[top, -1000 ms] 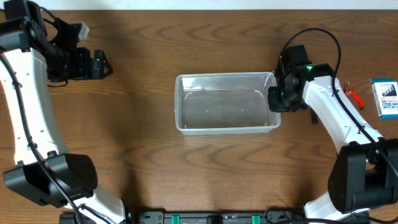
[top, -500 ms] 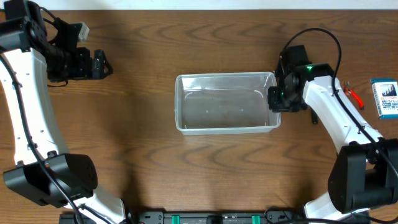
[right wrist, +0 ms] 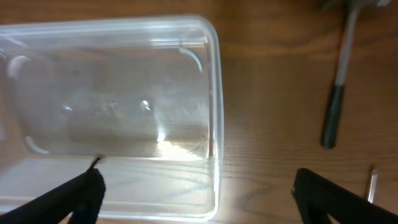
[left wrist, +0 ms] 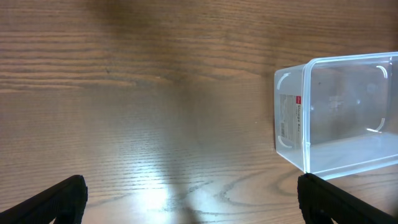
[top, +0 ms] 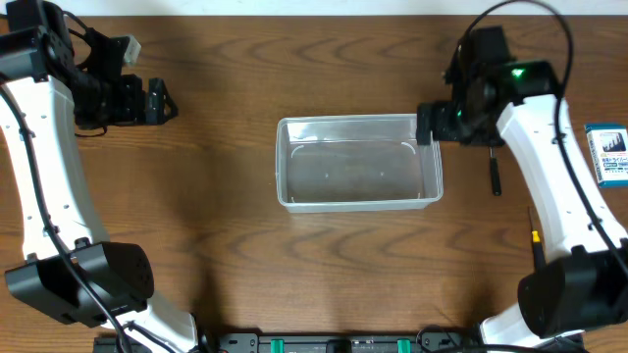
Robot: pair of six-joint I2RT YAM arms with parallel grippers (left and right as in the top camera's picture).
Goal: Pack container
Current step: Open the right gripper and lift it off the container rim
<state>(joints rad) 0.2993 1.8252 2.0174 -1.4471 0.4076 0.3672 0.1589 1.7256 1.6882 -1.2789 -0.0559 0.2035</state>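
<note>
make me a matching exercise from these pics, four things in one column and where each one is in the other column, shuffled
Things
1. container
2. blue-and-white box
3. left gripper
4. black-handled tool

Places
a. at the right edge of the table
b. over the table's far left side
c. lying just right of the container
d. in the middle of the table

Pairs: 1-d, 2-a, 3-b, 4-c
</note>
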